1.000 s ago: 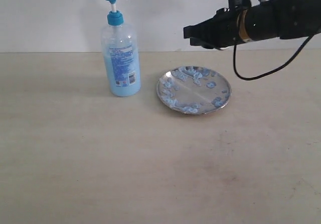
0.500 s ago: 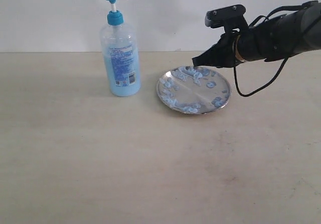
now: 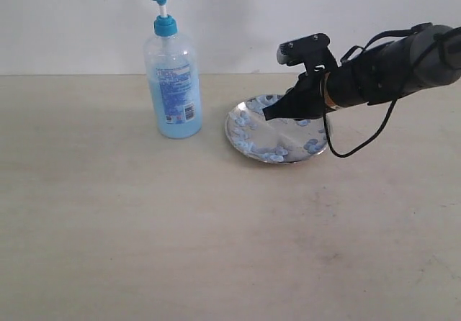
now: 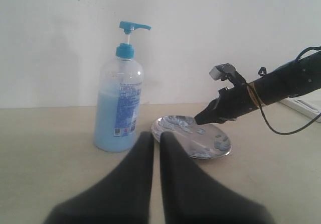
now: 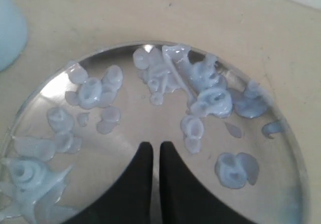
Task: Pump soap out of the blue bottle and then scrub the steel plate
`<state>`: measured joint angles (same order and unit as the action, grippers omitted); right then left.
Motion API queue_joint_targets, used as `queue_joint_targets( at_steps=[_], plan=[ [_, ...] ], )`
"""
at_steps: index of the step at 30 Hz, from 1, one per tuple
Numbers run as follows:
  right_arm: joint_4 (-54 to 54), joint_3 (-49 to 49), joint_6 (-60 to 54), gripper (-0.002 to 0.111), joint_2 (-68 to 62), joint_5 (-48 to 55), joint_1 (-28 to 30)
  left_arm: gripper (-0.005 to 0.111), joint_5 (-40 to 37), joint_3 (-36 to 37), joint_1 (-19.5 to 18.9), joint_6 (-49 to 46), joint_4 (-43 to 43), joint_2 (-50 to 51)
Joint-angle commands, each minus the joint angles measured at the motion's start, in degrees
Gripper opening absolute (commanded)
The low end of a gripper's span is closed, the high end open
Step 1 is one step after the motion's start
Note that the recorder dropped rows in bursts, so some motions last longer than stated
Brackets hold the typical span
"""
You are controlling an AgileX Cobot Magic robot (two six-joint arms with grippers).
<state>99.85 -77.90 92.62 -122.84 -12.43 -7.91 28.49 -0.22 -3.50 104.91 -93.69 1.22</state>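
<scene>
On the table (image 3: 144,227), around the steel plate (image 3: 288,138). Blue bottle (image 3: 173,83): upright, left of the plate in the exterior view, near it but not touching, no gripper at its pump head. Right gripper (image 3: 268,114): slants down from the plate's right side, ending just above its centre, pressed nearly together and holding nothing. Left gripper (image 4: 156,143): likewise closed up and empty, well apart from the plate. Soap (image 5: 213,101): pale blobs scattered over the plate. Scrubbing, by judgement, falls to the nearer right arm, since the plate lies directly beneath it.
</scene>
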Motion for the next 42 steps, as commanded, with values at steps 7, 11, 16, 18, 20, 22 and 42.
queue_joint_targets(
  at_steps=[7,11,16,18,20,22,42],
  plan=[
    [0.1,0.3,-0.5,0.001,-1.1,-0.6,-0.1,0.004,0.5,0.2,-0.3,0.4,-0.1,0.2],
    [0.1,-2.6,-1.2,0.001,-3.5,-1.5,-0.1,0.004,0.5,0.2,-0.3,0.4,-0.1,0.2],
    [0.1,-5.7,-0.9,0.001,-4.6,-8.4,-0.1,0.004,0.5,0.2,-0.3,0.4,-0.1,0.2],
    [0.1,-6.1,-0.4,0.001,-4.6,-8.8,-0.1,0.004,0.5,0.2,-0.3,0.4,-0.1,0.2],
    [0.1,-6.1,-0.3,0.001,-4.6,-8.9,-0.1,0.004,0.5,0.2,-0.3,0.4,-0.1,0.2],
    [0.1,-6.1,1.3,0.001,-4.6,-11.9,-0.1,0.004,0.5,0.2,-0.3,0.4,-0.1,0.2],
    [0.1,-6.1,11.5,0.0,-3.6,-29.6,4.1,0.004,0.2,0.2,-0.3,0.4,-0.1,0.2]
  ],
)
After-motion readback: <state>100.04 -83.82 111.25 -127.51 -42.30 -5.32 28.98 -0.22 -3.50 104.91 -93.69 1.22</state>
